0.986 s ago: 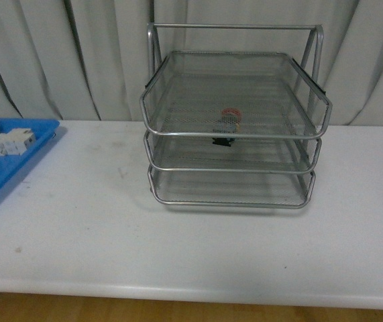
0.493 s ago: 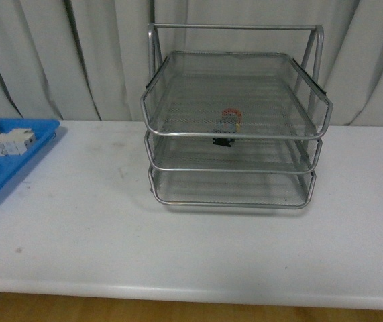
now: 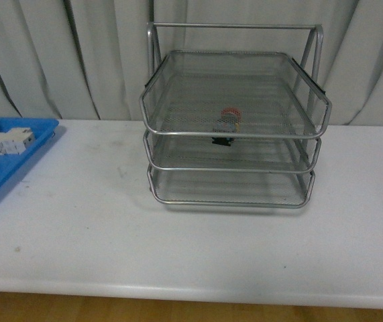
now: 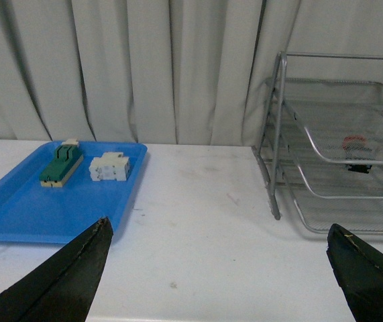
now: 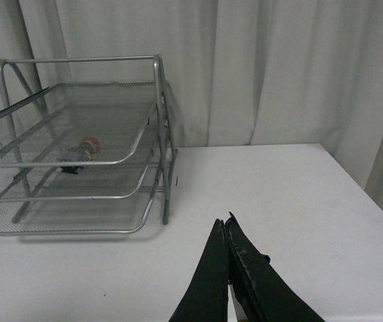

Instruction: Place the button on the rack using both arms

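Start at your left: the blue tray (image 3: pixel 3 168) sits at the table's left edge, holding a green-and-cream block (image 4: pixel 61 166) and a white component (image 4: pixel 110 167). Neither belongs to the task.

Your left gripper (image 4: pixel 221 275) has its jaws spread wide and holds nothing. It hangs above the table (image 3: pixel 191 248), between the blue tray and the rack (image 3: pixel 235 127), well apart from both.

Moving to centre: the button (image 3: pixel 229 121) already lies inside the rack, seen through the mesh, red cap uppermost and dark body below. It appears to rest on one of the upper trays; whether top or middle cannot be settled through the wire. Its long axis stands roughly upright.

At your right: the right gripper (image 5: pixel 226 231) has its jaws pressed together with nothing between them. It sits over bare table well clear of the rack's right side.

The deciding relation: the button lies ahead of both grippers, inboard of each, and touches neither. Neither arm is clearly nearer. In my judgement the placement looks complete, and any coming move would be a withdrawal, not a reach.
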Available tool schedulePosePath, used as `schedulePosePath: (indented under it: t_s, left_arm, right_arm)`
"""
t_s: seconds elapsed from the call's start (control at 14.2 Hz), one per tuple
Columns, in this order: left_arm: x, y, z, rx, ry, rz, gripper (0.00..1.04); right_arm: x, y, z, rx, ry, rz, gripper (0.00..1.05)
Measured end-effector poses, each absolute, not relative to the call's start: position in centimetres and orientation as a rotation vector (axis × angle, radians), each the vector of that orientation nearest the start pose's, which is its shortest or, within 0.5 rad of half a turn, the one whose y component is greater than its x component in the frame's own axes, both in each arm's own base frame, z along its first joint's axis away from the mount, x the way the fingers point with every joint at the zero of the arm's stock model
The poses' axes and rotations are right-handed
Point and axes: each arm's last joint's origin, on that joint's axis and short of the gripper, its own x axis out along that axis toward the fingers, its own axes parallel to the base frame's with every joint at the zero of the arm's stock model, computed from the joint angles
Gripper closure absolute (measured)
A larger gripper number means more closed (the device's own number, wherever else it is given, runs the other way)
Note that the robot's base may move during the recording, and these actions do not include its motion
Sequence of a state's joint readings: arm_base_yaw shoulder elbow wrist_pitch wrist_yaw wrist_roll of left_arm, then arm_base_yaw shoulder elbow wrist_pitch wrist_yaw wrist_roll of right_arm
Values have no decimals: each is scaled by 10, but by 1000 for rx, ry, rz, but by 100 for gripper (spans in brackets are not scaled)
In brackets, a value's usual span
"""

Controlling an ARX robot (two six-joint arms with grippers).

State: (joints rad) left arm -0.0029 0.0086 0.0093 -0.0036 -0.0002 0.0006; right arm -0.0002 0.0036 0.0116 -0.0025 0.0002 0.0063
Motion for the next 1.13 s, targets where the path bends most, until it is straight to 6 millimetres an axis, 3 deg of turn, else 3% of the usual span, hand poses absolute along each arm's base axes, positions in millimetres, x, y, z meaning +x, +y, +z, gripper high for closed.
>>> schedulePosePath:
  t_s: [0.14, 0.21, 0.35, 0.56, 0.77, 1.13]
  left_arm:
    - [98, 0, 166, 1, 2, -3, 7]
    - [98, 0, 166, 1, 2, -3, 7]
    - [98, 0, 166, 1, 2, -3, 7]
    - [98, 0, 166, 1, 2, -3, 7]
    - [98, 0, 166, 1, 2, -3, 7]
    - [98, 0, 166, 1, 2, -3, 7]
  right_arm:
    - [97, 0, 167, 6, -4, 0, 103]
    - [97, 0, 167, 5, -4, 0, 94]
    - [97, 0, 167, 5, -4, 0, 55]
    - [97, 0, 167, 5, -4, 0, 21]
    - [97, 0, 167, 6, -4, 0, 5]
    - [97, 0, 167, 5, -4, 0, 6]
